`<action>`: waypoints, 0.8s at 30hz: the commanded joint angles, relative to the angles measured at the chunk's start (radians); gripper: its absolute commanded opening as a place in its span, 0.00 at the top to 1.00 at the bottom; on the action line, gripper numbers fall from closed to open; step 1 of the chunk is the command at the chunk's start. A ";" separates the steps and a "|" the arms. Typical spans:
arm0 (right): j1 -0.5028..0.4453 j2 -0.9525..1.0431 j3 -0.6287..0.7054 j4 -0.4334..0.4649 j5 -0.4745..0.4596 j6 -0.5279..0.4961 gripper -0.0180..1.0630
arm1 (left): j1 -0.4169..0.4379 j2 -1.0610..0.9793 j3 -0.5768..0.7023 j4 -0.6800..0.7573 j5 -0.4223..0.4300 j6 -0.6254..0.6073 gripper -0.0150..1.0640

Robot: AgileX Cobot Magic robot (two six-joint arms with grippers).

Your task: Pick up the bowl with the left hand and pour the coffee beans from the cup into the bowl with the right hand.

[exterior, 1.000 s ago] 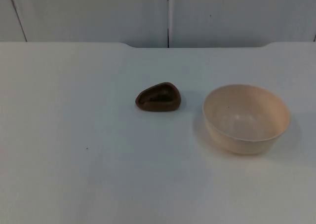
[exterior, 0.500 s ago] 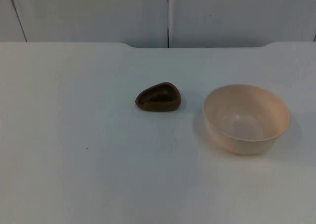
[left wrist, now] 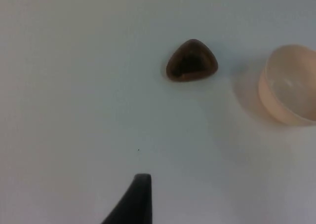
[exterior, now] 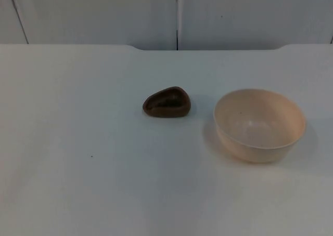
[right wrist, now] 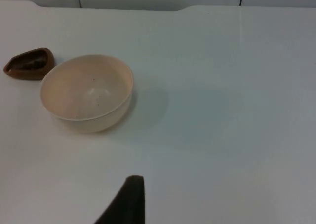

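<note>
Bowl (exterior: 259, 125) upright beside brown cup (exterior: 167, 102); cup's dark contents (right wrist: 32, 63) visible.

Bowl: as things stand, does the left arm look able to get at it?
Probably yes, though awkwardly. The beige bowl sits upright on the white table, but the brown cup lies between it and the left arm's side, so the approach must skirt the cup. The left gripper is moving, still well back.
</note>
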 commanded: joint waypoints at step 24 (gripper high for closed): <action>-0.007 -0.003 0.006 0.000 0.001 -0.004 0.01 | -0.188 0.287 -0.020 -0.143 -0.124 0.082 0.06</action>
